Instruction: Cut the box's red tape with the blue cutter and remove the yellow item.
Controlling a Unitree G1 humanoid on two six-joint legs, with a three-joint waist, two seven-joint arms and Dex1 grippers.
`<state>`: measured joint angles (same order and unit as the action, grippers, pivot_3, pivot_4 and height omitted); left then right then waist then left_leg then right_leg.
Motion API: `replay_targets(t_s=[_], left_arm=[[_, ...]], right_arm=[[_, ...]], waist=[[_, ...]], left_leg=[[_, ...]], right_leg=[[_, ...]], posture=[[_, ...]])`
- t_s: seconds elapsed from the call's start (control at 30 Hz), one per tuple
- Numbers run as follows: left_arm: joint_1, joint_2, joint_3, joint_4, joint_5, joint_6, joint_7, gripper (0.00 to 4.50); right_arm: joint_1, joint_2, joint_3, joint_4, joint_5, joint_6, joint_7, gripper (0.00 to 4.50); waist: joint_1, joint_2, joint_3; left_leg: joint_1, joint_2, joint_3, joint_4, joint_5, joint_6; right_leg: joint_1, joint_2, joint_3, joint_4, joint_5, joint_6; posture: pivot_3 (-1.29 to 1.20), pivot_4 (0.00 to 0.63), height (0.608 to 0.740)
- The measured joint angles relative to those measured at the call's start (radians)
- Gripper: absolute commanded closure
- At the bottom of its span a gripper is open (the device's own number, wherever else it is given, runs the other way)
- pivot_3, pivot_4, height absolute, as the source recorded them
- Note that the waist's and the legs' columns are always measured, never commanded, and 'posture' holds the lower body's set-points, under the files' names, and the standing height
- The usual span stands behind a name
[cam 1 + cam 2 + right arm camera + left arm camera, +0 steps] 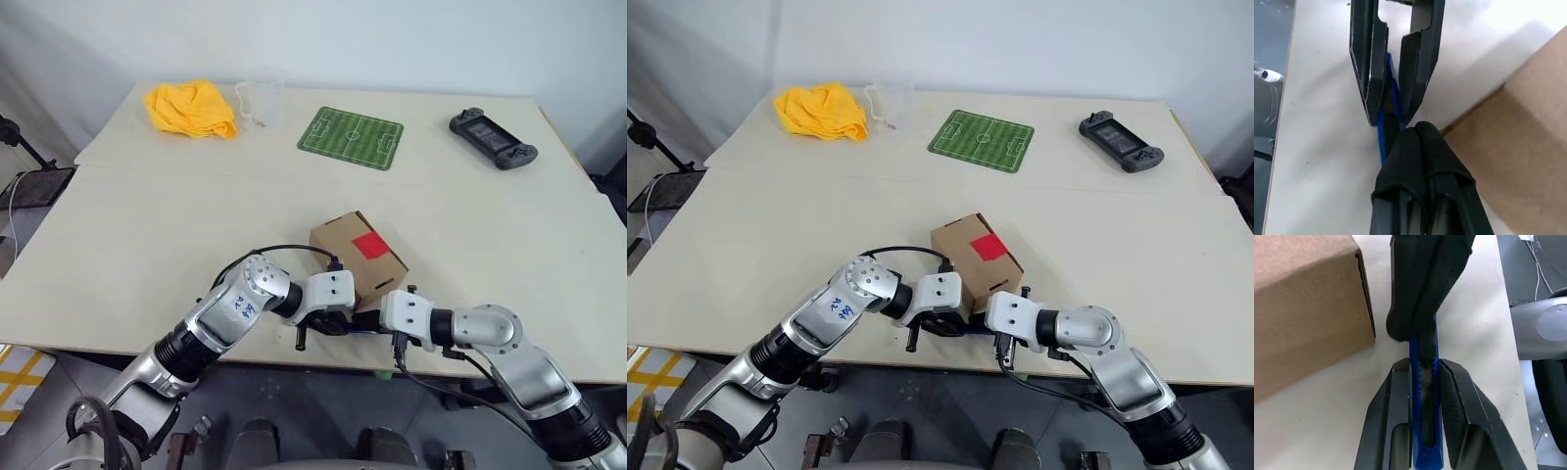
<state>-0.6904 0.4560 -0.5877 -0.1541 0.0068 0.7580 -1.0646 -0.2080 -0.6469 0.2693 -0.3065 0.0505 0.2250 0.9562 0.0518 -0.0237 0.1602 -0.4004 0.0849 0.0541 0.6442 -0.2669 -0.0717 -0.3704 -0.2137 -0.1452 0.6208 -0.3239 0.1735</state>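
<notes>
Cutter, head view: blue cutter (364,330) lies at the table's near edge, between my left gripper (331,325) and right gripper (377,323), just beside the box (358,257) with its red tape (370,245).
Left wrist view: my jaws clasp the cutter's shaft.
Right wrist view: my fingers (1420,156) press together, tips touching the cutter.

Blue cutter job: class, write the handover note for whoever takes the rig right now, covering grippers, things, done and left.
Left gripper: fingers closed on the blue cutter, near the table's front edge.
Right gripper: fingers shut, tips touching the same cutter from the opposite end, but not holding it.
The box stands on the table just beyond the grippers, flaps shut, red tape on top and uncut.
Yellow item: not out yet.
Done: cutter picked up.
Left: probably slit the tape, open the box, take out the item.
</notes>
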Motion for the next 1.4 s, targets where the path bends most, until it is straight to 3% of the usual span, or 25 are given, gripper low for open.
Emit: replay_targets(t_s=[0.33,0.5,0.7,0.83,0.93,1.03,1.23,1.4], left_arm=[[0.0,-0.005,-0.003,0.001,-0.001,-0.01,-0.008,4.04],[0.03,0.013,0.009,0.007,-0.015,-0.109,-0.026,4.04],[0.115,0.061,0.038,0.01,-0.079,-0.374,-0.124,4.04],[0.098,0.066,0.081,0.009,-0.079,-0.537,-0.138,4.04],[0.069,0.038,0.094,0.009,-0.077,-0.588,-0.127,4.04],[0.034,0.016,0.098,-0.003,-0.064,-0.634,-0.115,4.04],[0.017,0.002,0.098,0.005,-0.037,-0.669,-0.099,4.04],[0.009,-0.001,0.098,0.006,-0.029,-0.673,-0.094,4.04]], right_arm=[[0.036,0.018,-0.036,-0.02,0.023,0.022,-0.001,4.49],[0.156,-0.053,-0.167,-0.153,0.208,0.13,0.052,4.49],[0.186,-0.226,-0.598,-0.356,0.748,0.564,-0.037,2.66],[0.171,-0.402,-0.711,-0.354,1.214,0.823,-0.243,1.26],[0.17,-0.557,-0.686,-0.33,1.563,0.843,-0.479,0.22],[0.163,-0.691,-0.587,-0.304,1.813,0.806,-0.677,0.04],[0.049,-0.636,-0.348,-0.253,1.901,0.721,-0.88,0.04],[-0.006,-0.593,-0.248,-0.191,1.903,0.724,-0.982,0.04]], waist=[[0.003,0.0,0.0],[0.003,0.0,0.0],[-0.001,0.006,0.005],[0.001,0.006,0.006],[0.003,0.005,0.007],[0.001,0.002,0.009],[-0.001,-0.001,0.01],[0.002,0.0,0.011]], left_leg=[[0.0,0.0,0.0,0.0,0.0,0.0],[-0.002,0.0,0.0,0.0,0.0,0.0],[-0.003,0.0,-0.001,0.001,-0.001,0.0],[-0.004,0.0,0.0,0.001,-0.001,0.001],[-0.005,0.0,0.0,0.002,-0.002,0.002],[-0.005,0.0,0.0,0.002,-0.002,0.002],[-0.006,0.0,0.0,0.003,-0.002,0.002],[-0.007,0.0,0.0,0.003,-0.002,0.002]], right_leg=[[0.0,0.0,0.0,-0.001,0.0,0.0],[-0.001,0.0,0.0,-0.001,0.0,0.0],[-0.003,0.0,-0.001,-0.001,0.0,-0.001],[-0.002,0.0,-0.001,-0.002,0.001,-0.001],[-0.002,0.0,-0.001,-0.002,0.001,-0.001],[-0.002,0.0,-0.001,-0.002,0.002,0.0],[-0.003,0.0,-0.001,-0.003,0.003,0.001],[-0.004,0.0,-0.001,-0.003,0.003,0.001]], posture=[[0.0,0.15,0.74],[0.0,0.15,0.74],[0.0,0.15,0.74],[0.0,0.15,0.74],[0.0,0.15,0.74],[0.0,0.15,0.74],[0.0,0.15,0.74],[0.0,0.15,0.74]])
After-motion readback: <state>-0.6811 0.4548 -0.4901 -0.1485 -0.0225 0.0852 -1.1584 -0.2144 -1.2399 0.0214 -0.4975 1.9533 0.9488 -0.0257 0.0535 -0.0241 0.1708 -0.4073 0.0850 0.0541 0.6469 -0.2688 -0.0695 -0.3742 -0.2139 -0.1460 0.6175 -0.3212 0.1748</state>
